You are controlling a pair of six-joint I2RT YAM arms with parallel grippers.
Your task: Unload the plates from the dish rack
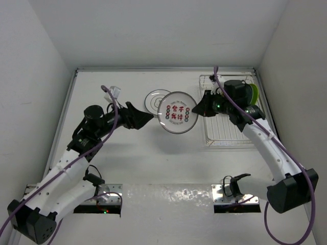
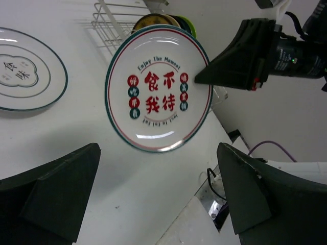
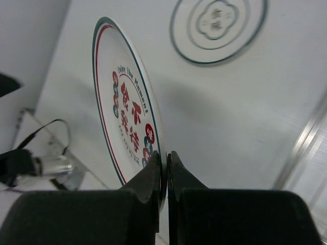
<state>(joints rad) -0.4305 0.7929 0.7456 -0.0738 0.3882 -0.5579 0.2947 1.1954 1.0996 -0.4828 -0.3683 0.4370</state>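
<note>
red-lettered plate (image 1: 177, 113) in right claw (image 1: 196, 109)

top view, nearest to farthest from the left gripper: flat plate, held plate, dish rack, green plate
From the left gripper:
1. flat plate, just beyond it, and held plate, to its right: too close to call
2. dish rack, right side
3. green plate, rack's far right corner

You have bright, even overhead light; the plate (image 1: 177, 112) casts a soft shadow on the white table (image 1: 153, 168). Glare streaks the plate's glaze in the left wrist view, and the right gripper (image 3: 164, 155), at the upper right, looks sharp.
</note>
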